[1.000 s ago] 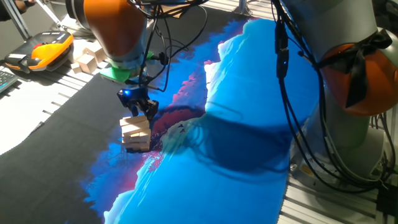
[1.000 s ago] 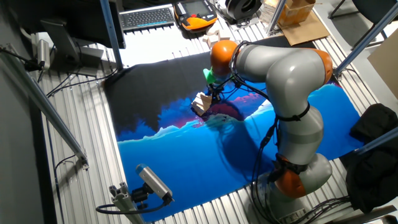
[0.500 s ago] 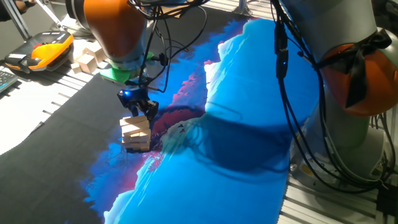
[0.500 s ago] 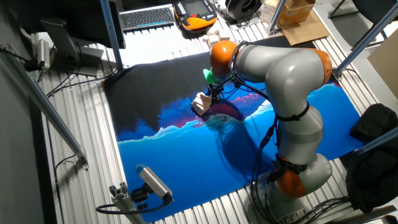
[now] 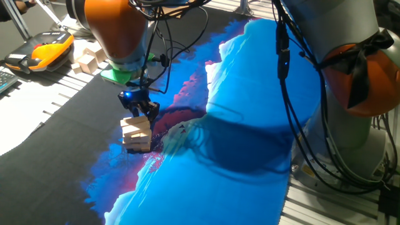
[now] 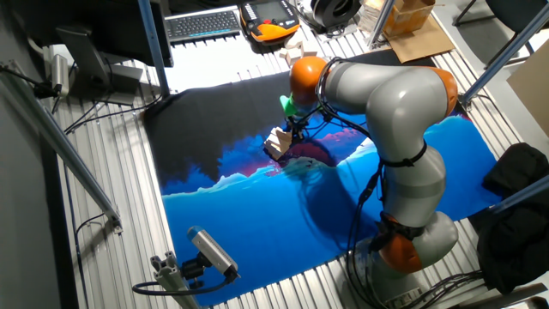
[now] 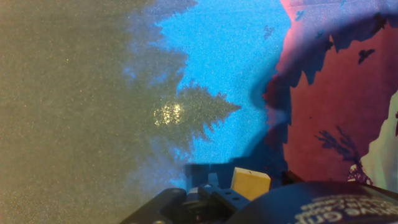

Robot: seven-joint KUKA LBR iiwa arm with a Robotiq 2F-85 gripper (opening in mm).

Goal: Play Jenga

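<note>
In one fixed view, the short tower of pale wooden blocks stacked crosswise (image 5: 136, 133) stands on the printed mat of black, blue and magenta (image 5: 250, 125), at the place where the black part meets the coloured part. The black two-finger gripper (image 5: 140, 110) at the end of the orange and grey arm (image 5: 115, 31) hangs directly over the tower, its fingertips at the top layer; whether they touch the wood, and whether they are apart or together, I cannot tell from this side. At the far left edge of the table a loose cluster of pale wooden blocks (image 5: 89, 59) lies well apart from the tower, near an orange and black handheld pendant (image 5: 40, 51). In the other fixed view, the tower (image 6: 277, 142) sits near the middle of the mat (image 6: 257, 223), with the gripper (image 6: 292, 130) just beside and above it, too small to read. A black keyboard (image 6: 203, 22) lies beyond the mat. In the hand view, the black gripper body fills the bottom edge, and one pale wooden block end (image 7: 249, 183) shows just above it, over the mat's blue tree pattern (image 7: 211, 74).
</note>
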